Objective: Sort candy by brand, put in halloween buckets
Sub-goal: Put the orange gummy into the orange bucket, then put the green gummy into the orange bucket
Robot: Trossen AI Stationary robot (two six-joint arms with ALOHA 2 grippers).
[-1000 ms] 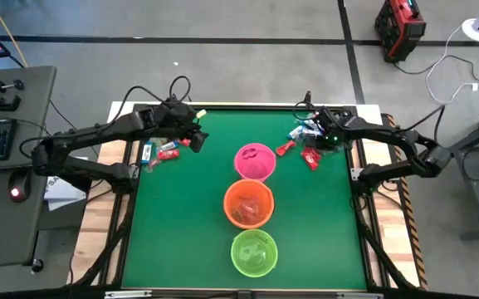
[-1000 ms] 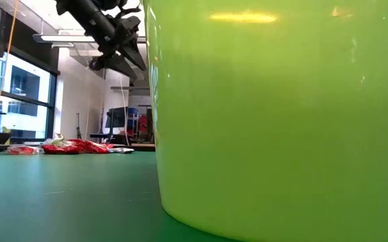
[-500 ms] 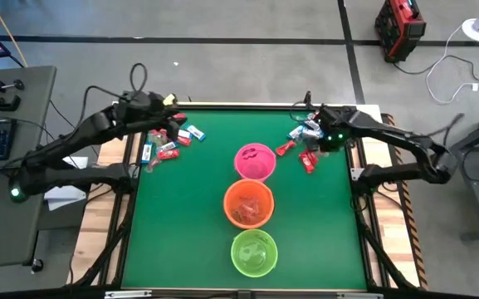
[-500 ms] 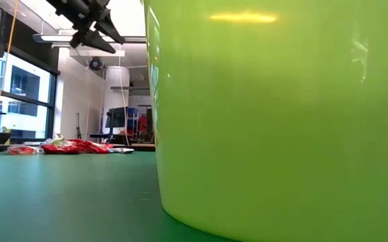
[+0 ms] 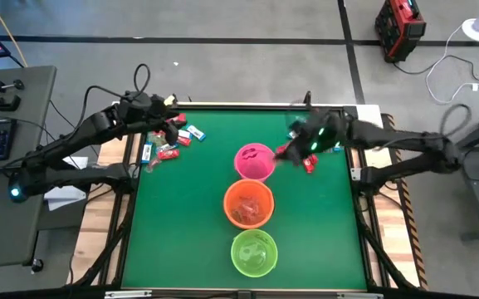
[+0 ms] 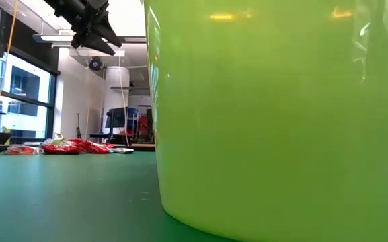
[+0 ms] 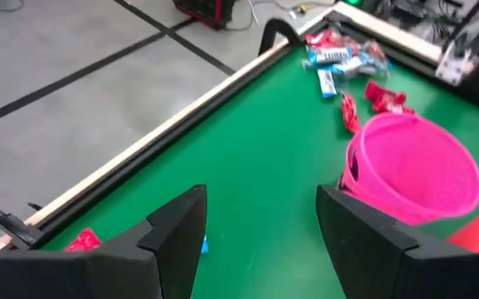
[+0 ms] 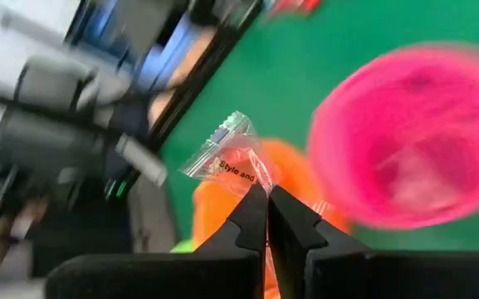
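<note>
Three buckets stand in a row down the table's middle: pink [image 5: 255, 161] farthest, orange [image 5: 248, 203], lime green [image 5: 254, 252] nearest. Small wrapped candies lie in one heap at the far left [image 5: 169, 146], and some red ones lie at the far right [image 5: 310, 164]. My right gripper [image 5: 299, 149] hovers between the right candies and the pink bucket [image 8: 413, 141], shut on a clear-and-orange-red candy [image 8: 232, 158]. My left gripper [image 5: 170, 127] hangs open above the left heap; in its wrist view the open fingers [image 7: 260, 220] frame bare green mat. My right gripper [image 8: 266, 189] pinches the candy packet by one end [image 8: 252, 178], between its two fingertips only. The packet is lifted clear of the table and sticks out past the fingertips. Beyond it the pink and orange buckets show.
The green bucket [image 6: 281, 114] fills most of the low view, with the left heap [image 6: 69, 146] lying on the mat beside it. Open green mat lies on either side of the bucket row. A wooden rim [image 7: 164, 133] borders the far edge.
My right gripper has left the far-right candies and swung toward the pink bucket, carrying the packet clear of the table. My left gripper drew back from over the right side of the left heap toward the far left corner and rose, then held still.
</note>
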